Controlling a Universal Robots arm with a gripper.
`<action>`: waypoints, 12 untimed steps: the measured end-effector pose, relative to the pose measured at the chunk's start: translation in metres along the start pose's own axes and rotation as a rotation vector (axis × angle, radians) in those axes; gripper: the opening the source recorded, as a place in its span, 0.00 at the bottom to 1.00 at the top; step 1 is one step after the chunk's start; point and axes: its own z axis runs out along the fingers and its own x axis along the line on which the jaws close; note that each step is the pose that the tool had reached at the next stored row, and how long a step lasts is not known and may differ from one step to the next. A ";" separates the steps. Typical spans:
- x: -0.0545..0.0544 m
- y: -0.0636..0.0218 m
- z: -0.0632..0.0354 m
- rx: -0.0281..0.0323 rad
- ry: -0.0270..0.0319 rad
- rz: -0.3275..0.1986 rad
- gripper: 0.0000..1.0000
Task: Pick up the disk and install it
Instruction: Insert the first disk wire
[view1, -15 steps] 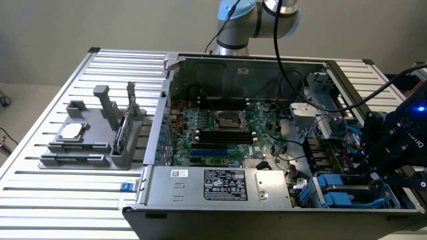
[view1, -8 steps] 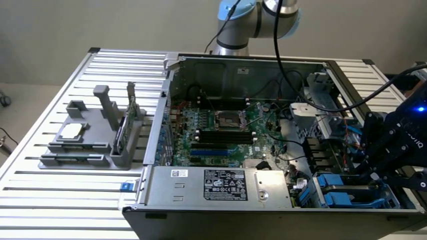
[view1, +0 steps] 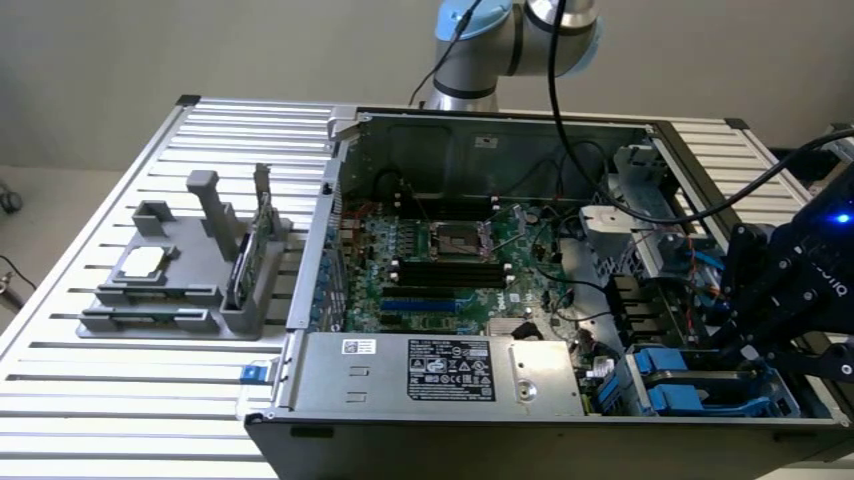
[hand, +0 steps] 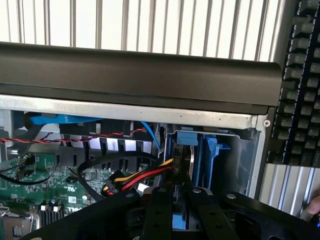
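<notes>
My gripper (view1: 747, 345) hangs over the drive bay in the corner of the open computer case (view1: 334, 180) that is nearest the camera, on the exterior view's right. In the wrist view its two black fingers (hand: 160, 210) stand close together, shut on a thin upright piece with blue plastic showing between them. This is the disk (hand: 186, 140), standing on edge in the bay with its blue carrier against the blue bay rails (hand: 211, 155). Most of its flat face is hidden.
Red, yellow and black cables (hand: 137, 177) run right beside the bay. The motherboard (view1: 441, 260) fills the case floor and a grey power supply box (view1: 447, 368) lies along the front. A grey tray (view1: 174, 300) stands at the exterior view's left. A keyboard (hand: 300, 85) lies past the case wall.
</notes>
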 end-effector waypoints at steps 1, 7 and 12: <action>0.000 0.0000 0.0000 0.0001 0.0000 0.000 0.18; -0.002 0.0004 0.0001 0.0036 0.0021 0.000 0.18; -0.003 0.0011 -0.0001 0.0094 0.0106 -0.001 0.18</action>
